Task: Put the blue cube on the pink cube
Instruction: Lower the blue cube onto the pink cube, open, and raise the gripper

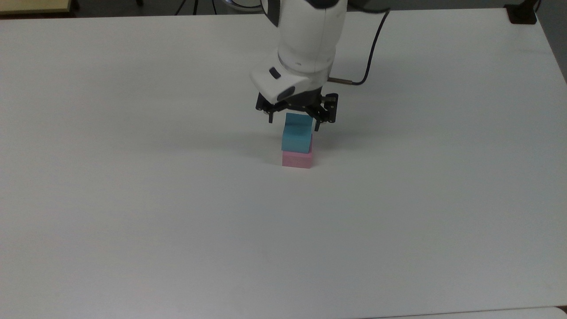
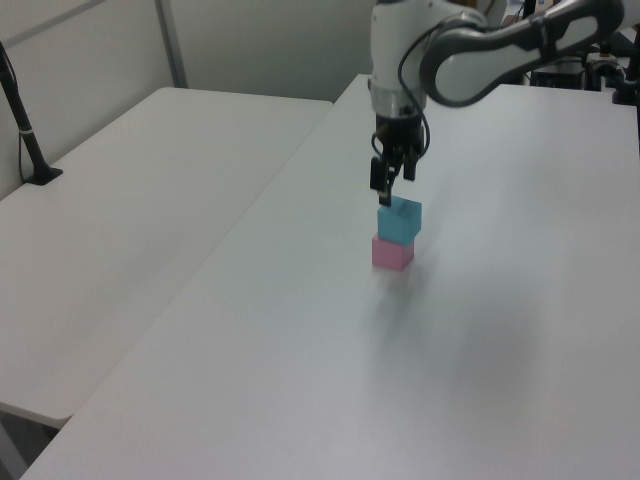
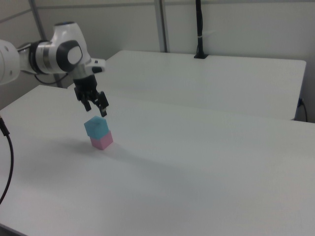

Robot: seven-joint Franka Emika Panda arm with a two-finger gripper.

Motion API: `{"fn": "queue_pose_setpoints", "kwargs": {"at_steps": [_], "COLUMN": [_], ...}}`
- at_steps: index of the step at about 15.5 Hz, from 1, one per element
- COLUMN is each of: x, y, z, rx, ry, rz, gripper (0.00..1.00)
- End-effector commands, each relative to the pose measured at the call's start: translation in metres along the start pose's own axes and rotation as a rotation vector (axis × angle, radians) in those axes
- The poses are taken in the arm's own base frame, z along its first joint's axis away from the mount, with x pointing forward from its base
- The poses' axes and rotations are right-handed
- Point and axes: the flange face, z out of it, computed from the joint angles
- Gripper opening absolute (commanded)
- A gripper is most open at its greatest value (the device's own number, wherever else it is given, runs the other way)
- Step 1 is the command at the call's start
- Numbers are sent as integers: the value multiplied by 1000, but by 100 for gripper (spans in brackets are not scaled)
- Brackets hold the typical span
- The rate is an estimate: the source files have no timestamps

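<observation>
The blue cube [image 1: 297,137] [image 2: 399,220] [image 3: 96,127] rests on top of the pink cube [image 1: 297,160] [image 2: 392,253] [image 3: 102,141], slightly turned against it. Both stand near the middle of the white table [image 1: 133,199]. My gripper [image 1: 293,122] [image 2: 392,186] [image 3: 95,107] hangs just above the blue cube, open, its fingers clear of the cube's sides with nothing between them. In the right view a small gap shows between the fingertips and the blue cube's top.
A dark cable [image 1: 370,53] loops from the arm's wrist at the top view's right. A second white table [image 2: 140,200] adjoins at the left view's left, with a black post [image 2: 25,130] on it. The same black post [image 3: 199,29] stands at the right view's back.
</observation>
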Motion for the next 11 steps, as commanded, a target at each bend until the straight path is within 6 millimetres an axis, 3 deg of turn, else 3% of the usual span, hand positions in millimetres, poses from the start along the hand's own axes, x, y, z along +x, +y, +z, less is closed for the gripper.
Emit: {"fn": "queue_pose_setpoints", "kwargs": {"at_steps": [1, 5, 8, 11], "x": [-18, -35, -49, -56], "y": [22, 79, 118, 133], "z": [-64, -116, -141, -149], "rx": [6, 2, 12, 31], "ry": [40, 13, -19, -54], "rz": [20, -57, -99, -114], "gripper": [100, 100, 100, 100]}}
